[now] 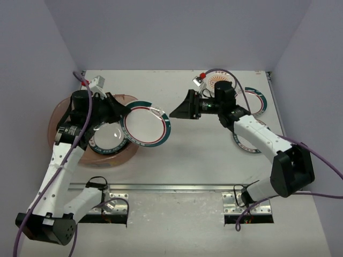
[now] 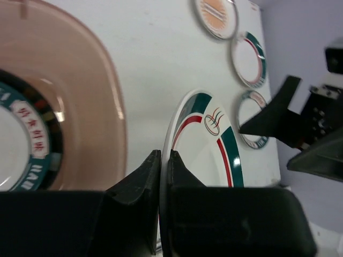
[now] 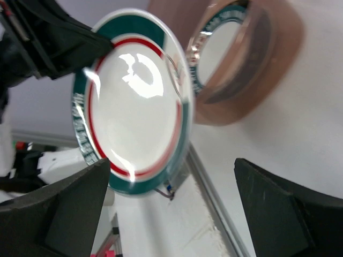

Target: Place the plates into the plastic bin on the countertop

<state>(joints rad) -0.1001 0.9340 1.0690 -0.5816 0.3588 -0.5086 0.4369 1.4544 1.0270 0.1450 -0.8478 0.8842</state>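
Observation:
My left gripper (image 1: 121,111) is shut on the left rim of a white plate with a teal-and-red rim (image 1: 146,124) and holds it lifted, just right of the pinkish plastic bin (image 1: 58,119). The left wrist view shows the jaws (image 2: 165,160) pinching the plate's edge (image 2: 206,142). A dark-rimmed plate (image 1: 107,140) lies in the bin. My right gripper (image 1: 179,108) is open and empty, facing the held plate (image 3: 134,101) from the right. An orange sunburst plate (image 1: 217,83) and two teal-rimmed plates (image 1: 258,101) (image 1: 245,142) lie on the countertop (image 1: 193,155).
Lavender walls (image 1: 177,32) close in the back and sides. The metal front edge (image 1: 177,187) runs along the near side. The right arm's elbow (image 1: 292,171) hangs over the table's right front corner. A white-and-red cable connector sits on the right arm's wrist.

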